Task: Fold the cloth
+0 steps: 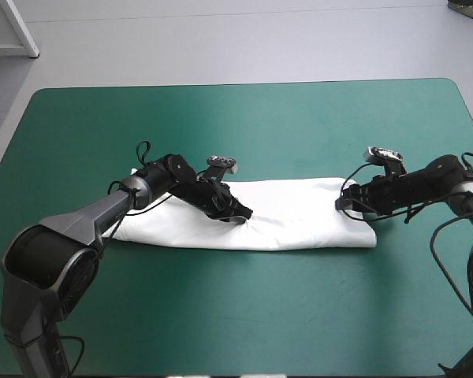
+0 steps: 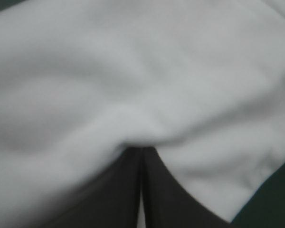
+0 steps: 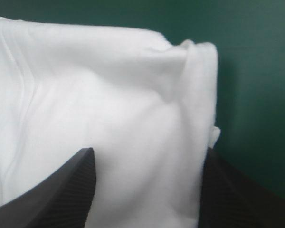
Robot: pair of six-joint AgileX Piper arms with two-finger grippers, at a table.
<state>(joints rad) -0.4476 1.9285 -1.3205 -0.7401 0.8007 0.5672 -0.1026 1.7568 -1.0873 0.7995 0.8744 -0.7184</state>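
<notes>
High view: the T-shirt [image 1: 292,216] lies as a long white band, already folded lengthwise, across the middle of the table [image 1: 236,118]. Its long sides run parallel to the near and far edges, with bare teal-green cover on every side. The left gripper [image 1: 238,211] rests on the band just left of its middle. The right gripper [image 1: 348,203] sits at the band's right end, just inside the short edge.

Left wrist view: the black fingers meet in one pointed arch, and the cloth puckers into a small ridge at their tip. The left gripper [image 2: 142,151] is therefore judged to be shut on nothing, only resting on the T-shirt [image 2: 133,71].

Right wrist view: the black fingers stand well apart, with the right end of the T-shirt [image 3: 109,95] between them and its layered edge and corner showing against the teal-green cover. The right gripper [image 3: 147,152] is spread and grips nothing.

Progress, as a judgement: the lengthwise folds look done, since no sleeve protrudes and the band is of nearly even width. What seems left is the crosswise fold, end over end, into a compact bundle. The right gripper has not yet closed on its end.
</notes>
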